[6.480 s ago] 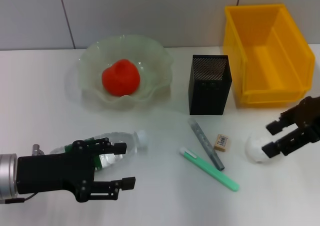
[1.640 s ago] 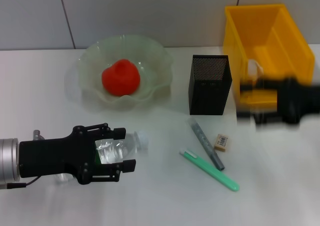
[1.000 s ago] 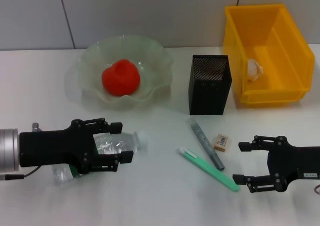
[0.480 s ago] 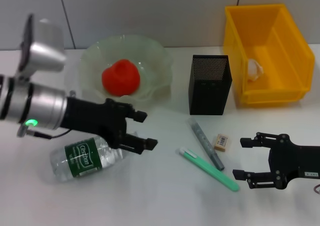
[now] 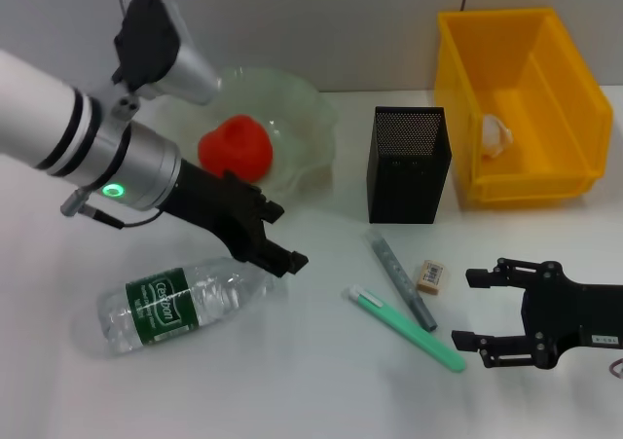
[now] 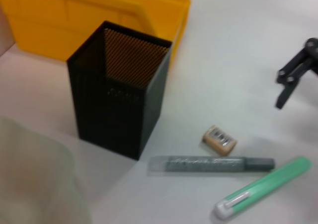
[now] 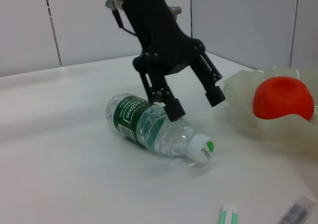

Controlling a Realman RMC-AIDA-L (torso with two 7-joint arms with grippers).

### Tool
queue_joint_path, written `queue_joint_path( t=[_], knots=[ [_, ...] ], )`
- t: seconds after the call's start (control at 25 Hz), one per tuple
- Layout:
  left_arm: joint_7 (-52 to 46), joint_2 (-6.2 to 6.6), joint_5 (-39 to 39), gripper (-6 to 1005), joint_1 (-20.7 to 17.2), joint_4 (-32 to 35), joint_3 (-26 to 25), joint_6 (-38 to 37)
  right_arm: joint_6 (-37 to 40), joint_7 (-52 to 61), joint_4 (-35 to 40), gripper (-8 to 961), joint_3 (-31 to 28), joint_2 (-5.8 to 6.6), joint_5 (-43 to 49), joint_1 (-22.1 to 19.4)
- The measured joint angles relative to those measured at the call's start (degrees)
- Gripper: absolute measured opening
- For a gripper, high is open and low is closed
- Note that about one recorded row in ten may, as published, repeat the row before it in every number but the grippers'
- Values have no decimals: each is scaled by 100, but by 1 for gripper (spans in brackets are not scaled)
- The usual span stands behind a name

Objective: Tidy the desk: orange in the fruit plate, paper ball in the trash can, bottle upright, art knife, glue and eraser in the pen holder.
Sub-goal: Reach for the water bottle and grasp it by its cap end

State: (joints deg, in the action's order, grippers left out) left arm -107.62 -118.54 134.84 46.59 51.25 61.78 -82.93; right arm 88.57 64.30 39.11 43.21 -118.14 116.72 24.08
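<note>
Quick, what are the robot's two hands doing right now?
Left gripper: open, empty, above the lying bottle.
Right gripper: open, empty, beside the green knife.

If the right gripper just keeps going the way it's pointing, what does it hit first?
Probably the green pen. The open right gripper points across the desk toward the robot's left, and the pen's near end lies just ahead. Height is unclear, so it could pass over.

Grey tiled wall (image 5: 292, 20) behind.

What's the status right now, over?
Left gripper open, above the bottle's neck. Right gripper open, beside the green knife. Bottle lying flat on the desk. Nothing blocking it.
</note>
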Motion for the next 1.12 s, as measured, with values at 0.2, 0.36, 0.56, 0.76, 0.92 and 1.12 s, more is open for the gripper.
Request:
queue_joint_path(
  t=[0.2, 0.36, 0.56, 0.76, 0.92, 1.12],
  knots=[
    [-611, -5, 446, 812, 165, 230, 266, -26, 3, -3, 11, 819, -5, 0, 4, 0],
    [-929, -11, 704, 812, 296, 238, 531, -61, 4, -3, 38, 819, -10, 0, 7, 0],
    [-1012, -21, 792, 813, 348, 240, 813, -67, 4, 1, 50, 819, -15, 1, 8, 0],
    [-1065, -21, 857, 813, 358, 218, 1047, 50, 3, 36, 59, 819, -14, 2, 8, 0],
    [-1109, -39, 936, 812, 368, 160, 1187, 229, 2, 39, 62, 819, -16, 2, 8, 0],
    [-1203, -46, 948, 813, 368, 11, 1511, 504, 2, 43, 62, 819, -47, 2, 8, 0]
  ],
)
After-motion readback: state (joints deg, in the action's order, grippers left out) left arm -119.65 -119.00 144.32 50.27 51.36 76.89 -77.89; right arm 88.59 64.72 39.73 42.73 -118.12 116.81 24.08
